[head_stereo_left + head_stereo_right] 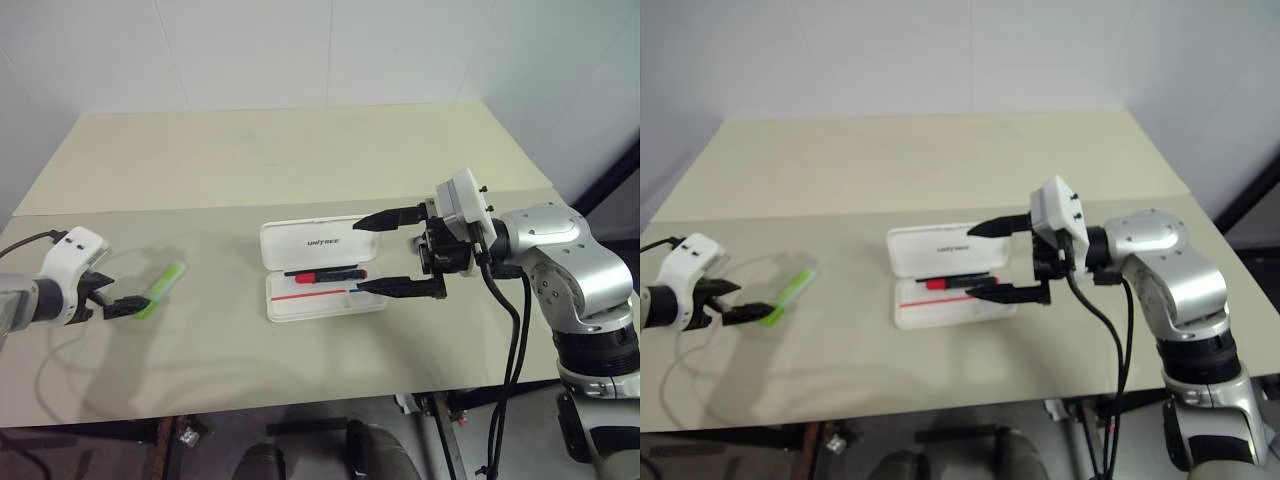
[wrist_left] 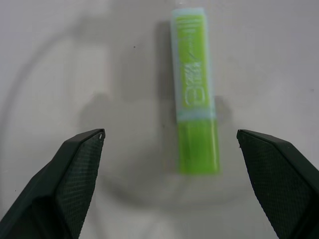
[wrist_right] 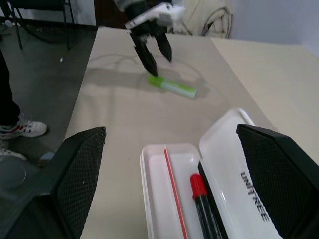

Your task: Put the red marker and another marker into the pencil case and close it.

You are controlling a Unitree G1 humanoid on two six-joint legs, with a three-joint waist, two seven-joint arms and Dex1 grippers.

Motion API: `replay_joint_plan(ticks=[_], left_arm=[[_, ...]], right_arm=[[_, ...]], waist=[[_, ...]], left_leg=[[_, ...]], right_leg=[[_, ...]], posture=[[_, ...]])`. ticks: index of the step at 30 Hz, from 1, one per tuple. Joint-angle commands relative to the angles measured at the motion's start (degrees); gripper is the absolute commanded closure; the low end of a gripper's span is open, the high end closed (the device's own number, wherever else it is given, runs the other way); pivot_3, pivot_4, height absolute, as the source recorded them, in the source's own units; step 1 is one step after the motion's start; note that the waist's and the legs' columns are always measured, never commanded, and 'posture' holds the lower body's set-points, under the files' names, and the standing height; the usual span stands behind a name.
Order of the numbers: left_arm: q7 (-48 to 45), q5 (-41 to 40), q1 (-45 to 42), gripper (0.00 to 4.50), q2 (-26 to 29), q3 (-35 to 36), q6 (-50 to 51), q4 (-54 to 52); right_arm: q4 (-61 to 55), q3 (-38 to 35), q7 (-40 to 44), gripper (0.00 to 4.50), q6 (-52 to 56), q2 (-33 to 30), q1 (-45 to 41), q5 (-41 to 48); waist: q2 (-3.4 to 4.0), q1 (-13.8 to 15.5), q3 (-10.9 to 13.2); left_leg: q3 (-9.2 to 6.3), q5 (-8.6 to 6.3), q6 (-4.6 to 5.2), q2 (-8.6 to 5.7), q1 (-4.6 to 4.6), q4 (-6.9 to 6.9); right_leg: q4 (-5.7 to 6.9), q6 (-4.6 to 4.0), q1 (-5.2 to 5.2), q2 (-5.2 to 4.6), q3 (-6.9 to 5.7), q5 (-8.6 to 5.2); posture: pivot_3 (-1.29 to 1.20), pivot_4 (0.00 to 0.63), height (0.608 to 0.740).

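Observation:
The white pencil case [image 1: 287, 250] lies open in the middle of the table, its lid folded back. Inside its base lies the red marker [image 1: 325, 273], black barrel with a red cap [image 3: 198, 185]. My right gripper [image 1: 357, 257] hovers over the case's right end, pointing left, open with nothing between its fingers. Far to the left, the green marker [image 1: 163, 288] lies flat on the table. My left gripper [image 1: 125, 305] is low at its near end and open; in the left wrist view the marker [image 2: 195, 119] lies between the two fingers [image 2: 75, 169], touching neither.
The table is pale, and its front edge [image 1: 300, 400] runs close to me. A thin cable's shadow loops on the table by my left arm. In the right wrist view, a person's shoe [image 3: 22, 128] stands on the floor beyond the table's left side.

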Motion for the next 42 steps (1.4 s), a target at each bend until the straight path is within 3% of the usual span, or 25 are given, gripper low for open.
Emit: replay_joint_plan(ticks=[1,10,14,21,22,29,35,42], left_arm=[[-0.1,3.0,-5.0,0.0,-0.3,-4.7,0.9,3.8],[-4.0,3.2,-7.7,0.0,-0.8,-10.9,5.6,4.3],[-4.8,3.6,-6.9,0.92,-0.4,-11.1,6.1,3.3],[-5.0,4.9,-4.3,3.29,0.1,-10.7,4.4,2.6],[-5.2,5.2,-3.9,3.45,0.2,-10.8,3.5,2.2],[-9.2,4.2,-2.0,3.45,0.0,-8.9,-5.0,-2.4],[-15.8,3.9,-4.1,3.45,1.4,-6.6,-18.7,-5.2],[-27.4,-4.5,-7.2,3.45,-1.0,-6.1,-24.3,-13.3]], right_arm=[[-3.0,-2.0,-2.1,0.05,0.1,-0.6,0.5,1.8],[-6.4,-2.3,-6.6,0.05,0.5,-0.6,2.2,4.1],[-6.8,-2.4,-7.8,0.0,0.2,-0.7,2.5,4.7],[-6.3,-2.2,-8.3,0.0,-0.3,-1.3,2.1,4.9],[-6.0,-2.2,-8.2,0.0,-0.4,-1.4,2.0,4.9],[-5.1,-1.9,-7.1,0.0,-1.0,-2.7,2.5,4.5],[-3.0,-1.4,-6.4,0.0,-2.1,-3.1,2.3,3.0],[-2.2,-1.6,-6.0,0.0,-2.6,-3.3,2.7,2.4]], waist=[[-0.04,0.0,0.0],[-0.06,-0.1,0.0],[-0.06,-0.1,0.0],[-0.06,0.0,0.0],[-0.06,0.0,0.0],[-0.07,0.0,0.0],[-0.11,0.4,0.0],[-0.11,1.0,0.0]], left_leg=[[0.02,-0.01,0.01,0.0,0.0,0.0],[0.18,-0.11,0.1,0.07,0.0,0.0],[0.24,-0.11,0.1,0.07,0.03,0.06],[0.26,-0.12,0.12,0.07,0.04,0.06],[0.26,-0.12,0.12,0.07,0.04,0.06],[0.28,-0.12,0.12,0.07,0.05,0.06],[0.27,-0.12,0.12,0.07,0.01,0.09],[0.33,-0.14,0.15,0.07,0.02,0.09]], right_leg=[[-0.02,0.01,0.0,0.0,0.01,0.01],[-0.11,0.04,-0.01,0.1,0.13,0.02],[-0.09,0.05,-0.01,0.09,0.19,0.02],[-0.1,0.05,-0.01,0.09,0.22,0.02],[-0.1,0.05,-0.01,0.09,0.22,0.02],[-0.08,0.05,-0.01,0.09,0.24,0.02],[-0.1,0.05,-0.01,0.09,0.23,0.02],[-0.13,0.06,-0.01,0.11,0.27,0.03]], posture=[[0.0,0.15,0.74],[0.0,0.15,0.74],[0.0,0.15,0.74],[0.0,0.15,0.74],[0.0,0.15,0.74],[0.0,0.15,0.74],[0.0,0.15,0.74],[0.0,0.15,0.74]])
